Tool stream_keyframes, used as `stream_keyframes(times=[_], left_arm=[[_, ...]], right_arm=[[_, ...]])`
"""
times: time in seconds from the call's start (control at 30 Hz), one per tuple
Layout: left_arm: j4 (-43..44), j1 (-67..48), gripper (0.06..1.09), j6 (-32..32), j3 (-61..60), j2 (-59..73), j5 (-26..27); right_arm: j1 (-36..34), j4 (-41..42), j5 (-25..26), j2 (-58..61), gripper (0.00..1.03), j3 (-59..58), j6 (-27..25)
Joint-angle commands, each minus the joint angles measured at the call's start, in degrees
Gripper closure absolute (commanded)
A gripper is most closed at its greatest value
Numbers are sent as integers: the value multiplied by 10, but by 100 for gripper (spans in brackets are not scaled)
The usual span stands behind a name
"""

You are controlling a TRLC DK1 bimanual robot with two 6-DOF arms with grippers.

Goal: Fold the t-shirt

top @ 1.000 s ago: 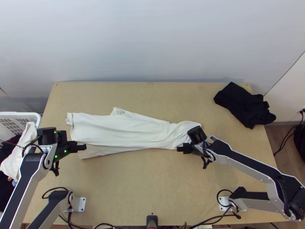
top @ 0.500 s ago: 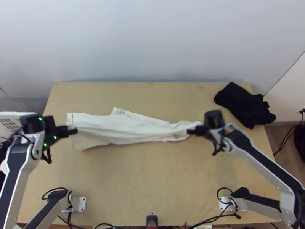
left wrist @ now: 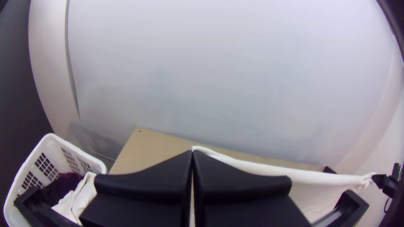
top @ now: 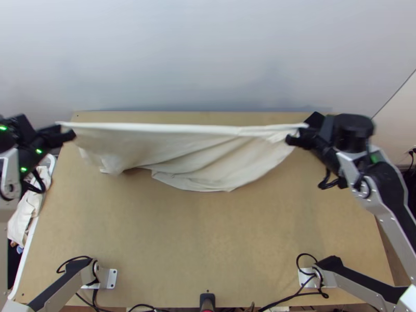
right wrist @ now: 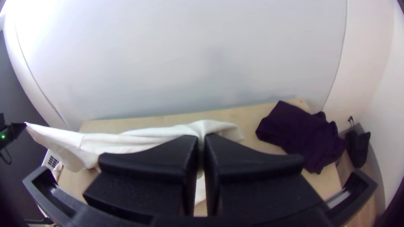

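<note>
"Where's the t-shirt (top: 208, 151)?"

"Strung over the table (top: 208, 244), one edge pulled taut, the rest drooping in loose folds."

"And your jaws?"

"Pinched together on it, both pairs. My left gripper (top: 70, 135) has one end of that taut edge, my right gripper (top: 292, 139) the other."

"Got it."

Through my right gripper's (top: 293, 139) 2 wide flat black fingers (right wrist: 147, 168), I have 1 end of the white cloth t-shirt (right wrist: 109, 143) pinched, the fabric stretching in loose folds to the left gripper (top: 72, 135). I see a dark purple cloth garment (right wrist: 301, 132) bunched on the light wooden table (right wrist: 248, 115).
</note>
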Motion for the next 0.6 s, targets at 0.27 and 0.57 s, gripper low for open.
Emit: stream_keyframes(times=[0.27,0.57], left_arm=[[9,-2,105,-4,196,-8,-4],[-3,13,105,11,317,-29,-5]], right_arm=[[35,-17,102,-37,100,177,-77],[44,-67,112,-45,100,309,-104]])
